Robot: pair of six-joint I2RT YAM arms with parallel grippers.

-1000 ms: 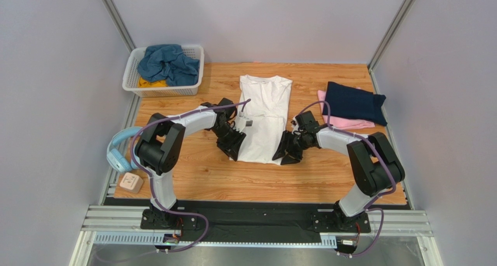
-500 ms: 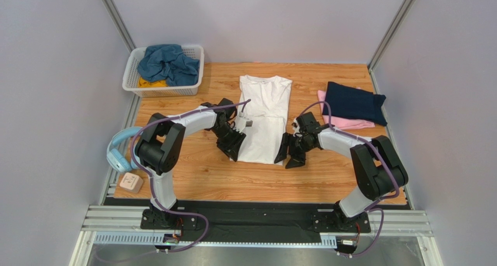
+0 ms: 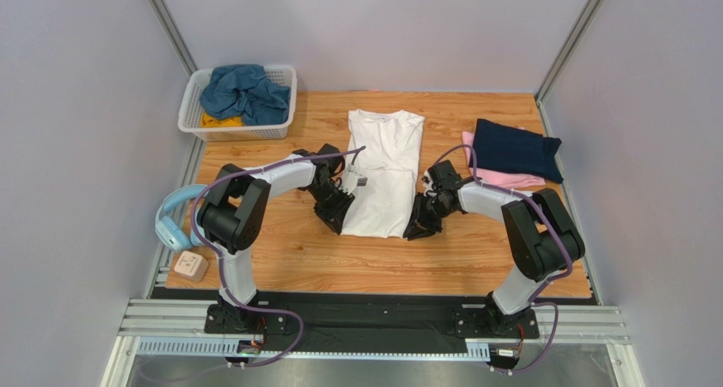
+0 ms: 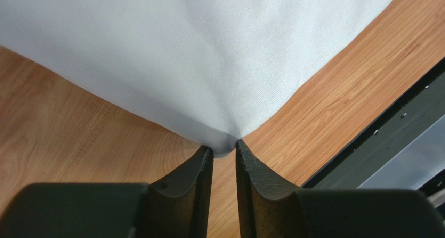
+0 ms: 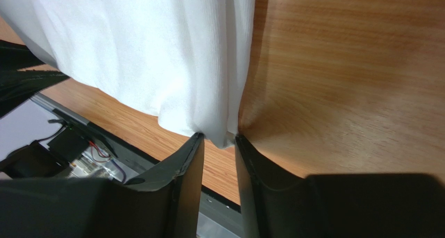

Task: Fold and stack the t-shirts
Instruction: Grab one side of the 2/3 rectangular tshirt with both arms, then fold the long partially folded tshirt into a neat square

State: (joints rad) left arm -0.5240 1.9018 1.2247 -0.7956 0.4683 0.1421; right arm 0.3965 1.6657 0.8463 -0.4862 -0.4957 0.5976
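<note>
White t-shirt [image 3: 386, 154] lies folded narrow, near corners pinched between fingers [image 4: 201, 175]

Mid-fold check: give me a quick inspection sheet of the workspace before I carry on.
Surface: wooden table, no spills seen.
Job's things: white t-shirt laid lengthwise at centre; navy t-shirt folded on the pink t-shirt, far right; teal-blue t-shirt crumpled over the yellow t-shirt in the basket.
Clutter: light-blue headphones and a small white box, left edge.
Grippers: left gripper pinches the white t-shirt's near-left corner; right gripper pinches its near-right corner.
Cables: purple cables loop along both arms.
Surroundings: grey walls, metal rail at the near edge.
</note>
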